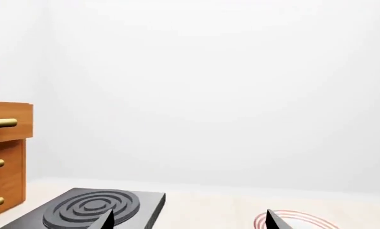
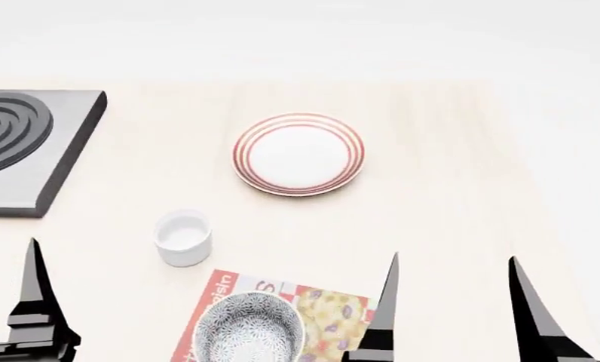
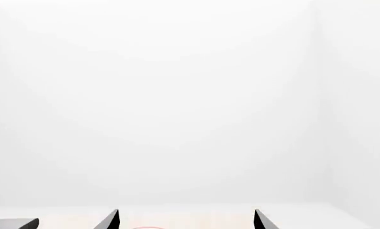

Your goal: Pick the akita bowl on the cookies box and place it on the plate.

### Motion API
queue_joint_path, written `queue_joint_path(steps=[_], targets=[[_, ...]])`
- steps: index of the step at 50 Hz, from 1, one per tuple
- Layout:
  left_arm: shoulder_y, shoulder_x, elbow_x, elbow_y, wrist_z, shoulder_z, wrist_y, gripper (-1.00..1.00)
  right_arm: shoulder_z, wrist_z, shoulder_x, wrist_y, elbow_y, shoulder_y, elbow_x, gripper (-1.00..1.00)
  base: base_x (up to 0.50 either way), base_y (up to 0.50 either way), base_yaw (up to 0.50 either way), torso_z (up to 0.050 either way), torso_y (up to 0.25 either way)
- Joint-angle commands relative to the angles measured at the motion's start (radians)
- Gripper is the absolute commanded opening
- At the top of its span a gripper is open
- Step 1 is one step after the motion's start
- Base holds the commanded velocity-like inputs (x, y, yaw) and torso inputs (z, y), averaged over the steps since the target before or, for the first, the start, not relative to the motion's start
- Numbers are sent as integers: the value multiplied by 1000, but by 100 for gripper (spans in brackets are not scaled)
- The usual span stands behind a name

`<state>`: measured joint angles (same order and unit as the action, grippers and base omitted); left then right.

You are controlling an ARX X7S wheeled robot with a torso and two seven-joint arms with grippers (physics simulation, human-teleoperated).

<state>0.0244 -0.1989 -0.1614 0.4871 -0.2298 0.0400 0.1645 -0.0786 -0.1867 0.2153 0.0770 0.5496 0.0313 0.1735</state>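
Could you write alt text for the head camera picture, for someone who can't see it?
A speckled bowl sits on a cookies box at the near table edge, a red-ringed plate beyond, a white cup between.

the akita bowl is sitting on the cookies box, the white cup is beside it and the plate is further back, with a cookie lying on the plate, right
Not quite: the plate is empty, as the head view shows. The rest holds: the akita bowl sits on the cookies box, and the white cup stands on the table beside the box.

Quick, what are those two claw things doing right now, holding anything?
Left end effector: open, holding nothing.
Right end effector: open, holding nothing; the akita bowl sits untouched on the cookies box.
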Motion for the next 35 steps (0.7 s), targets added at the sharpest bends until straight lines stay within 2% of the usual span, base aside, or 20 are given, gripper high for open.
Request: queue_joint_path(steps=[1, 4, 30, 35], targets=[[0, -8, -6, -5, -8, 0, -5, 100, -18, -4, 2, 1, -15, -3, 1, 100, 0, 0, 0, 0, 0], [0, -9, -7, -5, -10, 1, -6, 100, -20, 10, 8, -20, -20, 0, 14, 100, 39, 0, 0, 0, 0], [-3, -25, -35, -5, -14, 7, -10, 100, -33, 36, 37, -61, 3, 22, 56, 100, 500, -1, 0, 0, 0], [-19, -27, -86, -4, 18, -7, -62, 100, -28, -13, 15, -93, -18, 20, -20, 100, 500, 0, 0, 5, 0]])
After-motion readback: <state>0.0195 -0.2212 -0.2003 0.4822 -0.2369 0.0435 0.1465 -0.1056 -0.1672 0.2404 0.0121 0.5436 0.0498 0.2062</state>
